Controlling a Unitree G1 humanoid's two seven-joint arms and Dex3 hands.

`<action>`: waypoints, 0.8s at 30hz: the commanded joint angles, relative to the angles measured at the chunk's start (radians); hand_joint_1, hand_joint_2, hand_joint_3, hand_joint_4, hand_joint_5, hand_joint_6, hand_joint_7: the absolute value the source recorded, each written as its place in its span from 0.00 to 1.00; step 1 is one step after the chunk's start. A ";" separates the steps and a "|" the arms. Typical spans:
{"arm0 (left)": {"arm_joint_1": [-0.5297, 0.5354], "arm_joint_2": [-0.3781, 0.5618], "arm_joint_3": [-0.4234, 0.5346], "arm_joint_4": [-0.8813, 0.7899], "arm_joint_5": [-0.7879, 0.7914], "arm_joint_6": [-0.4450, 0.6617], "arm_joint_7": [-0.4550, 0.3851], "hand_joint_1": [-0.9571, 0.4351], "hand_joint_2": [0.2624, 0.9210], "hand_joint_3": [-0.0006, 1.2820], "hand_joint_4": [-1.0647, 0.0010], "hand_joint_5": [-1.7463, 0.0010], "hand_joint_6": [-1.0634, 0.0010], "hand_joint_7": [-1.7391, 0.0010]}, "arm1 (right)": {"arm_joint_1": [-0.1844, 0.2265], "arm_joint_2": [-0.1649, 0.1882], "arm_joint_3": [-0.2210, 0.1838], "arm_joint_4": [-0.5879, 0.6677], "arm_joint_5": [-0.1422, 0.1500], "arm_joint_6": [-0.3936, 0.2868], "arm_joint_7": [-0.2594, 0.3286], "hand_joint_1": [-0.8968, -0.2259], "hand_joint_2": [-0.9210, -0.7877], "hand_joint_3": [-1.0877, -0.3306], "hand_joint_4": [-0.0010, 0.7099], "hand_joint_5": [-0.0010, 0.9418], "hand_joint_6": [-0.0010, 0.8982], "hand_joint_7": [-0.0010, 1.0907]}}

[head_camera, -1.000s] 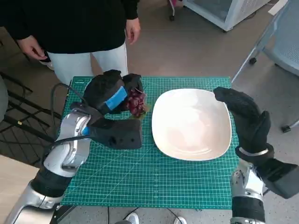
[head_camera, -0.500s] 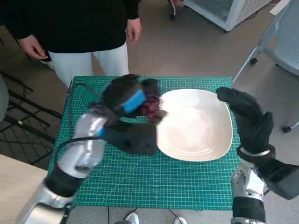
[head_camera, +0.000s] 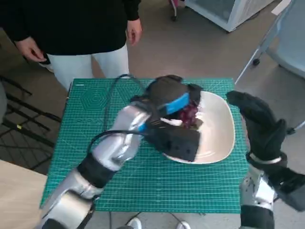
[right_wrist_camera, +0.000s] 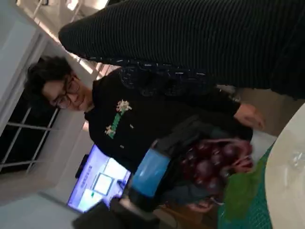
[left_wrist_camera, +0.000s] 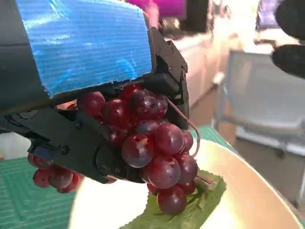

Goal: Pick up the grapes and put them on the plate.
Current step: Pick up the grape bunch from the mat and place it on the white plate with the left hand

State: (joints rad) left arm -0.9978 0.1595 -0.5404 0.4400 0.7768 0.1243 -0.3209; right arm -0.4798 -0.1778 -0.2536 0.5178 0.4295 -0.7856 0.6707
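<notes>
grapes (left_wrist_camera: pixel 152 143): clamped in my left hand (head_camera: pixel 171 98), hanging over the plate
plate (head_camera: pixel 221 136): white, on the green mat (head_camera: pixel 95 109)
right hand (head_camera: pixel 259 121): fingers apart, holding nothing, at the plate's right-side rim

Dark red grapes (left_wrist_camera: pixel 152 143) with a green leaf (left_wrist_camera: pixel 190 205); white plate (head_camera: pixel 221 131); green gridded cutting mat (head_camera: pixel 95 109); blue-taped black left robot hand (head_camera: pixel 171 98).

No legible text, label, brand or number is found in any view. The person's black top (right_wrist_camera: pixel 143 119) carries a small pale emblem, unreadable. The lit screen (right_wrist_camera: pixel 97 183) shows content too blurred to read.
</notes>
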 commanded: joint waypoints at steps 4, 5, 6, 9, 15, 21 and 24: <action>-0.105 -0.088 -0.019 0.145 -0.015 -0.021 0.012 0.69 1.00 0.13 0.50 0.17 0.46 0.36 | 0.044 0.000 0.000 -0.034 -0.007 0.021 -0.033 0.55 0.00 0.62 0.24 0.00 0.06 0.22; -0.110 -0.095 -0.017 0.158 -0.019 -0.023 0.014 0.69 1.00 0.14 0.52 0.15 0.46 0.37 | 0.047 0.000 0.001 -0.039 -0.009 0.023 -0.036 0.55 0.00 0.62 0.24 0.00 0.04 0.24; -0.115 -0.101 -0.014 0.169 -0.023 -0.025 0.015 0.69 1.00 0.14 0.53 0.14 0.45 0.38 | 0.051 0.000 0.001 -0.045 -0.010 0.024 -0.040 0.55 0.00 0.62 0.24 0.00 0.03 0.26; -0.125 -0.116 -0.009 0.200 -0.035 -0.036 0.021 0.69 1.00 0.16 0.58 0.10 0.43 0.40 | 0.060 0.000 0.003 -0.063 -0.013 0.028 -0.051 0.55 0.00 0.61 0.23 0.00 0.01 0.29; -0.140 -0.131 -0.008 0.253 -0.046 -0.051 0.045 0.69 1.00 0.20 0.61 0.15 0.55 0.25 | 0.066 -0.003 0.004 -0.075 -0.015 0.032 -0.063 0.54 0.00 0.60 0.22 0.00 0.00 0.30; -0.152 -0.144 -0.007 0.306 -0.050 -0.046 0.069 0.69 1.00 0.23 0.64 0.15 0.61 0.19 | 0.066 -0.001 0.007 -0.076 -0.023 0.029 -0.074 0.54 0.00 0.59 0.21 0.00 0.00 0.29; -0.157 -0.149 -0.008 0.331 -0.050 -0.047 0.082 0.69 1.00 0.22 0.66 0.09 0.53 0.29 | 0.067 0.001 0.009 -0.076 -0.030 0.025 -0.080 0.54 0.00 0.59 0.20 0.00 0.00 0.29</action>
State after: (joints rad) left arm -1.1240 0.0234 -0.5535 0.7484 0.7363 0.0780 -0.2591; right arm -0.4369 -0.1780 -0.2501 0.4389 0.4159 -0.7686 0.6031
